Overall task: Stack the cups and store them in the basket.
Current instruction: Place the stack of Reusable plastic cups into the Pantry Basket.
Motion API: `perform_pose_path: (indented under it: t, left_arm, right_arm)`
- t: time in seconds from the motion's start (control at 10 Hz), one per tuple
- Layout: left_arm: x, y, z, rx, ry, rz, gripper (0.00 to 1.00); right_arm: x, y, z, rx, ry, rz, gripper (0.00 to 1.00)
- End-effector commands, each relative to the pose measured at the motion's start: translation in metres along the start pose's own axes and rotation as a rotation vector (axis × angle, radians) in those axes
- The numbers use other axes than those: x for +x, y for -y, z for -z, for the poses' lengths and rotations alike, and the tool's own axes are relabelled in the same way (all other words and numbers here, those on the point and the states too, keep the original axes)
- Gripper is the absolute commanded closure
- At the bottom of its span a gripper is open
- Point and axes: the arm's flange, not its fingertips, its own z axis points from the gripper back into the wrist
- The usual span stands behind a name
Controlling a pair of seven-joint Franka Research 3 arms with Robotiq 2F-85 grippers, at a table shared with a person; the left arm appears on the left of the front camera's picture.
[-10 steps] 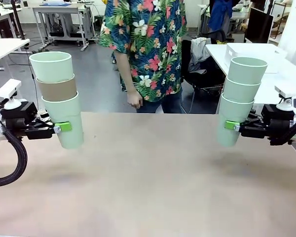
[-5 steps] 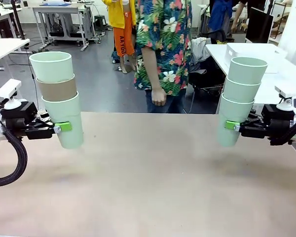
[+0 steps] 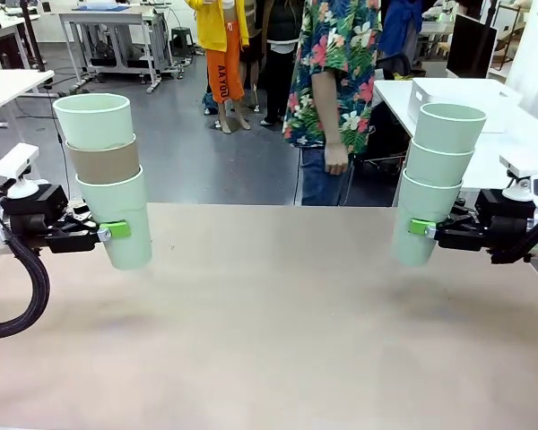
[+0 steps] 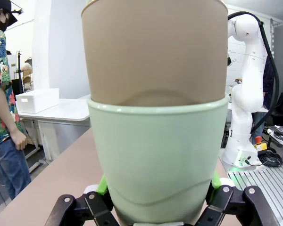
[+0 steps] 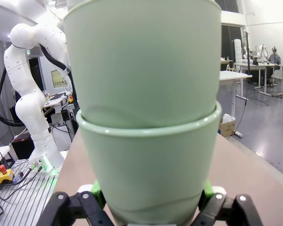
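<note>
live from both wrists: my left gripper point(image 3: 115, 230) is clamped on the bottom mint cup point(image 3: 117, 202) of a three-high stack, with the brown cup point(image 3: 103, 163) in the middle and the top mint cup point(image 3: 94, 121) above it. the stack is upright over the table point(image 3: 269, 331), left side. my right gripper point(image 3: 421, 227) squeezes the lowest right cup point(image 3: 421, 202) with two more mint cups point(image 3: 441, 143) nested in it, upright over the right side. the stacks are well apart. the basket point(image 3: 457, 90) sits on the next table point(image 3: 520, 125) behind my right stack. a person point(image 3: 341, 54) stands at the far edge.
</note>
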Motion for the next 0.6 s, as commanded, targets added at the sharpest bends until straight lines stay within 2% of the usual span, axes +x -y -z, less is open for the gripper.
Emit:
perform_pose_path:
  t: [0.0, 0.5]
  left_arm:
    - [0.0036, 0.0008, -0.0002, -0.003, 0.014, 0.006, 0.14]
    - [0.0036, 0.0008, -0.0002, -0.003, 0.014, 0.006, 0.14]
  right_arm:
    - [0.0037, -0.0005, -0.0002, -0.001, 0.005, -0.012, 0.14]
    - [0.0037, -0.0005, -0.0002, -0.001, 0.005, -0.012, 0.14]
